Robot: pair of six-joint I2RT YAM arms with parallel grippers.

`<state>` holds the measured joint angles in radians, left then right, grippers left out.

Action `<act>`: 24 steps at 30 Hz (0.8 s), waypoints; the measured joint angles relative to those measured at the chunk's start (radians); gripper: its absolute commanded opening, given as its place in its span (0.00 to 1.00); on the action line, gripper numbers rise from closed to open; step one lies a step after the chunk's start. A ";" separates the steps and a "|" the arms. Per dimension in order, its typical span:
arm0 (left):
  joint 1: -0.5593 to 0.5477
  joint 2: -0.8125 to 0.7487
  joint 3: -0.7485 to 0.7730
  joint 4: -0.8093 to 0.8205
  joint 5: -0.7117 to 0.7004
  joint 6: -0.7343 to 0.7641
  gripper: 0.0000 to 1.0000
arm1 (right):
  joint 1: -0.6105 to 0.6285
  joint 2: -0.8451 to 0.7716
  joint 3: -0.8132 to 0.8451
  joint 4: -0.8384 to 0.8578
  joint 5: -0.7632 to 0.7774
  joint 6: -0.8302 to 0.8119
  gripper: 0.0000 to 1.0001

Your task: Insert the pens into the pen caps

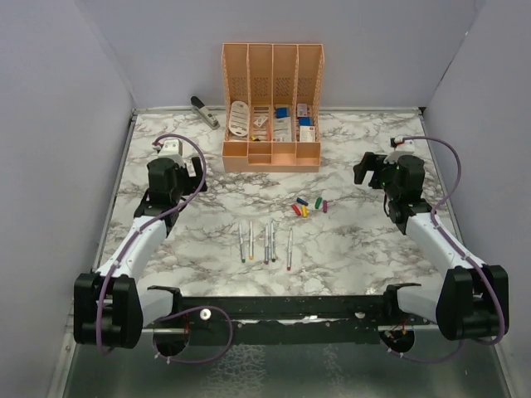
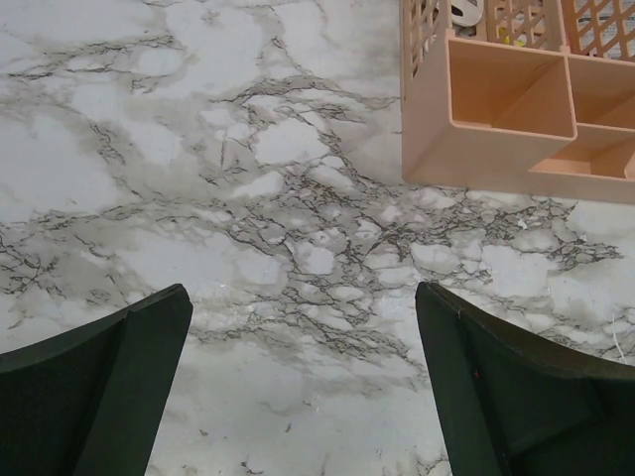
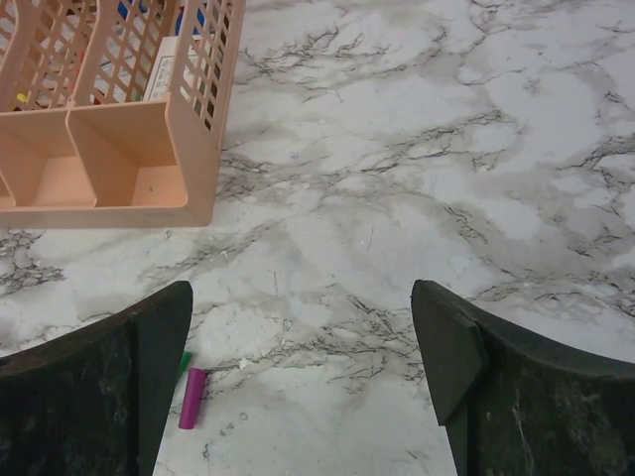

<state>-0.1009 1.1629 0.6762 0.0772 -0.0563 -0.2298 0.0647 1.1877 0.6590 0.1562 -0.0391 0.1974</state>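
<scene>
Several thin whitish pens (image 1: 267,241) lie side by side near the middle front of the marble table. Just right of them sits a small cluster of coloured pen caps (image 1: 309,205): red, yellow, blue, green and purple. My left gripper (image 1: 168,149) hovers at the left, open, far from the pens, with bare marble between its fingers (image 2: 298,327). Off to the right, my right gripper (image 1: 369,168) stands open, to the right of the caps. In the right wrist view, the purple cap (image 3: 192,398) and a sliver of the green cap (image 3: 185,361) lie beside the left finger (image 3: 149,377).
A peach desk organiser (image 1: 271,108) holding small boxes and odds stands at the back centre; its corner shows in the left wrist view (image 2: 496,109) and the right wrist view (image 3: 109,119). A grey stapler-like tool (image 1: 204,112) lies at the back left. Grey walls close three sides.
</scene>
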 measured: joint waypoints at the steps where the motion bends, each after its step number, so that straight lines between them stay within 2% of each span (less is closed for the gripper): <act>1: -0.001 -0.003 0.000 0.000 -0.001 0.000 0.99 | 0.000 0.000 0.000 -0.001 0.001 0.000 0.91; 18: -0.006 -0.023 -0.005 -0.005 -0.004 0.000 0.99 | 0.000 0.000 0.000 -0.008 0.005 0.000 0.91; 24: -0.019 -0.032 -0.003 -0.017 0.043 0.021 0.99 | 0.000 0.000 0.001 -0.019 0.004 0.000 0.91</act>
<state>-0.1204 1.1305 0.6731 0.0601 -0.0135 -0.2085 0.0650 1.1873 0.6598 0.1368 -0.0349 0.1974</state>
